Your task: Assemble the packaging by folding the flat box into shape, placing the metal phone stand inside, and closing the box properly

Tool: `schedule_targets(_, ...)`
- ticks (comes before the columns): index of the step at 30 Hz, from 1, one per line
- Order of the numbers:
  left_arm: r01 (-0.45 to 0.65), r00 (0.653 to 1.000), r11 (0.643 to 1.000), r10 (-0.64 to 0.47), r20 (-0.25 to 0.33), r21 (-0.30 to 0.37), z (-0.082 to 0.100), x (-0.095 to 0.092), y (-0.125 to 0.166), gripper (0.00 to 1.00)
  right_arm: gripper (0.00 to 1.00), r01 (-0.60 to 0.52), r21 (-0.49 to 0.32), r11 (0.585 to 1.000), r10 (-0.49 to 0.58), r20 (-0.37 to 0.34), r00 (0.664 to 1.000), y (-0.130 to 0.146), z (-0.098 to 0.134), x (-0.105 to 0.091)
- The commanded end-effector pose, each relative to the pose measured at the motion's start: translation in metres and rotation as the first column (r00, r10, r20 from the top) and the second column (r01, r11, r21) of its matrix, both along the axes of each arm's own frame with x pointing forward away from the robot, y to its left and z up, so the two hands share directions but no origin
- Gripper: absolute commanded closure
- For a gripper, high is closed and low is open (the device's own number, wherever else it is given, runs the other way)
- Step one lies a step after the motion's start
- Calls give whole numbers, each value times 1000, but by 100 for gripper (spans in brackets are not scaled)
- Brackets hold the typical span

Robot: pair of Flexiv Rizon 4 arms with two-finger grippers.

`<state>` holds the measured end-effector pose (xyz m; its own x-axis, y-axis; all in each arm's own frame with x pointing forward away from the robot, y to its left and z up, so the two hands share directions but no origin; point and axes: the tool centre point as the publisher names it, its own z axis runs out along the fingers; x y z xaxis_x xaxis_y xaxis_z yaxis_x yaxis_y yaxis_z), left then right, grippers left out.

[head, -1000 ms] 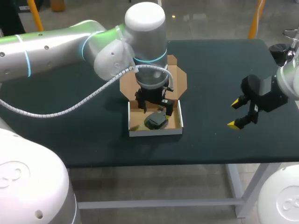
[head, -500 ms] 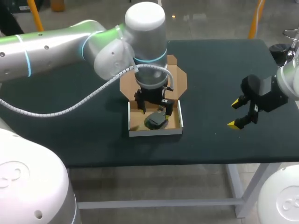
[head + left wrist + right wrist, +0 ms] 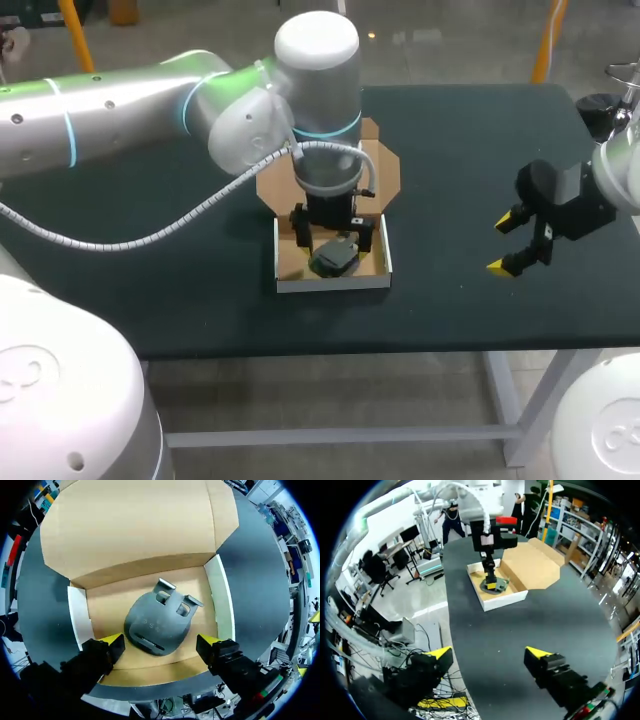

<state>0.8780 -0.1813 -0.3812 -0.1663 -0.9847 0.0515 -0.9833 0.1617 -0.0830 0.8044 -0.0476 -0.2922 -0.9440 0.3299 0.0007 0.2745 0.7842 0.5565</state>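
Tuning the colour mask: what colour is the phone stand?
Dark grey phone stand, on the brown cardboard floor of the box. Best in left wrist view.

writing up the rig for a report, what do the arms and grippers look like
The left arm and right arm are glossy silver-white with rounded joints. The left one has glowing cyan rings and a pale ribbed cable hose looping to its wrist. The left gripper and right gripper are black blocks, their fingers ending in bright yellow wedge tips.

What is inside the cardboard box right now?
Only the metal phone stand, lying on the floor of the box between the open fingers of the left tool. The floor beneath the stand is hidden; the lid is folded back.
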Motion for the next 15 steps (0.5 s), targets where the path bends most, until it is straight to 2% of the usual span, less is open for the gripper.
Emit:
schedule_targets(1,-11,1000,1000,11,5,9,-3,-6,-2,0,0,-2,4,1000,2,0,1000,-1,1,0)
schedule_targets(15,-38,999,998,39,-24,44,-17,-39,-5,0,0,-2,4,1000,2,0,1000,-1,1,0)
